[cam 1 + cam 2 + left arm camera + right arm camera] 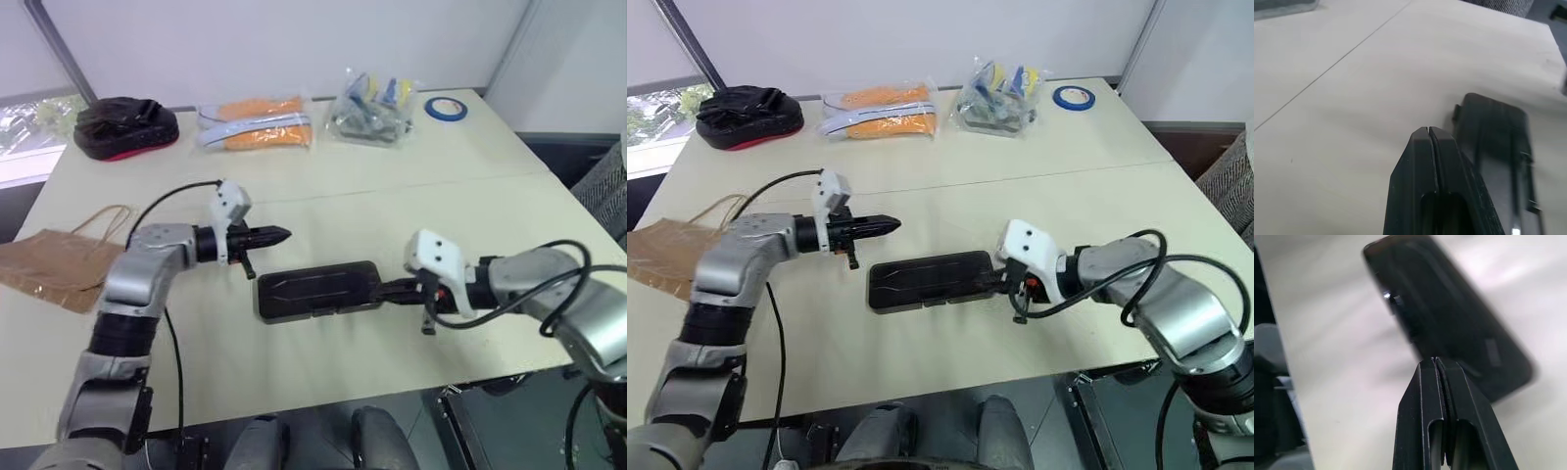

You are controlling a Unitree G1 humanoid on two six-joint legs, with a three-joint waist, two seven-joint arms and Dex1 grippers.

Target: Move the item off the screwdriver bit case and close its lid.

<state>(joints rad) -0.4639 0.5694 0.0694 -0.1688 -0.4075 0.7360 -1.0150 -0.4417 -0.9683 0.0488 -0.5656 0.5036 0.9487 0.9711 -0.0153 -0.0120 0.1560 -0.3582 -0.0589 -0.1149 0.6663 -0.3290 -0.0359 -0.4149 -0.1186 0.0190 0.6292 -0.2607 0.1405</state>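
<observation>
The screwdriver bit case (315,290) lies flat in the middle of the table, a slim dark slab with its lid (921,274) down on it. The item, a brown paper bag (54,266) with twine handles, rests at the table's left edge, well apart from the case. My left gripper (284,234) is shut and empty, hovering just above the case's far left corner; the left wrist view has its tips (1428,131) beside the case (1498,142). My right gripper (384,290) is shut at the case's right end, holding nothing, its tips (1436,361) over the case (1449,318).
Along the far edge sit a black-and-red pouch (125,127), clear bags of orange goods (257,125), a clear bag of small parts (370,110) and a blue tape roll (446,108). A seam crosses the tabletop behind the case.
</observation>
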